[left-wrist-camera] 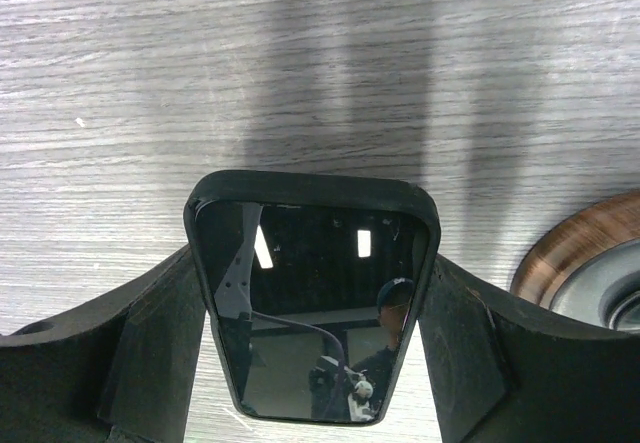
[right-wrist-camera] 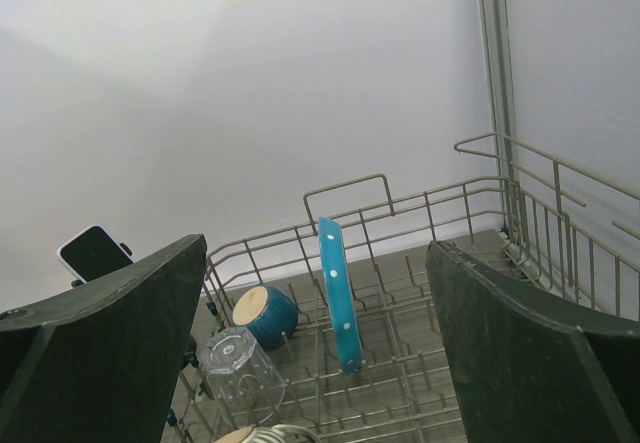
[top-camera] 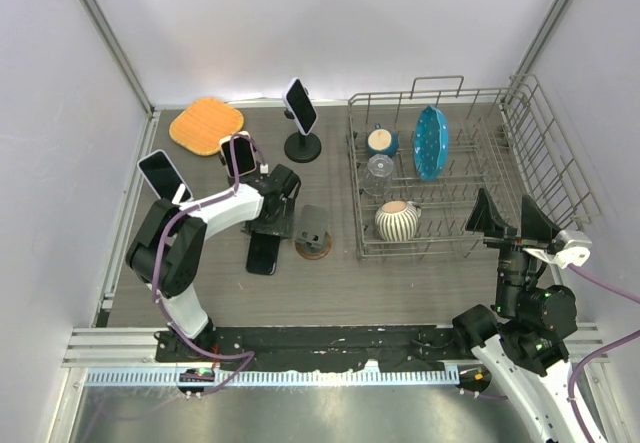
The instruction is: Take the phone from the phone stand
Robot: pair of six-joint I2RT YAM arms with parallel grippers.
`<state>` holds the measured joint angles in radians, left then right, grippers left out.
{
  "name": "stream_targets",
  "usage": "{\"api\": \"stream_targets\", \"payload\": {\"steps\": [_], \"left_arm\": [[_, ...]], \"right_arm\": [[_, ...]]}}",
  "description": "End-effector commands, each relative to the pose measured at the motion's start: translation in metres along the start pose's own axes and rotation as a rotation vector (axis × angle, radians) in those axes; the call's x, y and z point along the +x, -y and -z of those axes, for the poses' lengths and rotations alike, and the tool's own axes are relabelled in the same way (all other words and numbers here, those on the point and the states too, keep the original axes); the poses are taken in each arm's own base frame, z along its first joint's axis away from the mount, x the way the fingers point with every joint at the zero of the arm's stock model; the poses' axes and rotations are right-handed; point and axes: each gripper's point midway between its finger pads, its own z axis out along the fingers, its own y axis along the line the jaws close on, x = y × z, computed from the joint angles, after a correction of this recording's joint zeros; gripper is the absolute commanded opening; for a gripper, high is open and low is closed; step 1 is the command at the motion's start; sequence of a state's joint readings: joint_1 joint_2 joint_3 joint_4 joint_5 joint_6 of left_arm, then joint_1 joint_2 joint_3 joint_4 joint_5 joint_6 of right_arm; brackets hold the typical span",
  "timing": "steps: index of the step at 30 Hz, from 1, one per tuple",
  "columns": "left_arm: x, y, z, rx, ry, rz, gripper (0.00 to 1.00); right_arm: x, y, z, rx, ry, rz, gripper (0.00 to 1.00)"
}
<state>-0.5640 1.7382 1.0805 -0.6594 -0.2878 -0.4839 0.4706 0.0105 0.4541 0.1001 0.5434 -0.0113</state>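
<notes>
A black-cased phone [left-wrist-camera: 315, 303] sits between my left gripper's fingers [left-wrist-camera: 150, 343], which press its two long sides. In the top view this phone [top-camera: 262, 254] lies low over the table, left of an empty grey phone stand [top-camera: 312, 231] on a round wooden base [left-wrist-camera: 590, 263]. My left gripper [top-camera: 268, 225] is over the phone's far end. I cannot tell whether the phone rests on the table. My right gripper [top-camera: 512, 221] is open and empty, raised at the dish rack's near right corner; the right wrist view [right-wrist-camera: 315, 247] shows it facing the rack.
Three other phones stand on stands: one on a black stand [top-camera: 300, 106], one [top-camera: 238, 155] behind my left arm, one [top-camera: 163, 175] at the left. An orange mat [top-camera: 206, 123] lies at the back left. The wire dish rack [top-camera: 530, 153] holds a blue plate [top-camera: 431, 141], glass, bowl and striped cup.
</notes>
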Motion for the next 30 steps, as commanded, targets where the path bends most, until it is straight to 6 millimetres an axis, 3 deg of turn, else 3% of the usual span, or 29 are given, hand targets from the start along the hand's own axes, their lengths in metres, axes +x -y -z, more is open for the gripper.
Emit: {"api": "stream_targets", "payload": {"steps": [1,16,21,26,30], "left_arm": [[-0.037,0.015,0.005,0.055,0.122,0.055,0.54],[-0.048,0.007,0.032,0.089,0.234,0.108,0.97],[-0.052,0.005,0.048,0.106,0.272,0.134,1.0],[-0.065,-0.014,0.093,0.12,0.402,0.212,1.0],[-0.072,-0.048,0.13,0.052,0.538,0.289,1.0]], "right_arm": [[-0.012,-0.003,0.0,-0.014,0.037,-0.036,0.97],[-0.012,-0.002,0.0,-0.01,0.036,-0.035,0.97],[-0.013,-0.002,0.0,-0.01,0.037,-0.036,0.97],[-0.013,-0.002,0.0,-0.008,0.035,-0.035,0.97],[-0.014,-0.002,0.0,-0.008,0.037,-0.036,0.97]]}}
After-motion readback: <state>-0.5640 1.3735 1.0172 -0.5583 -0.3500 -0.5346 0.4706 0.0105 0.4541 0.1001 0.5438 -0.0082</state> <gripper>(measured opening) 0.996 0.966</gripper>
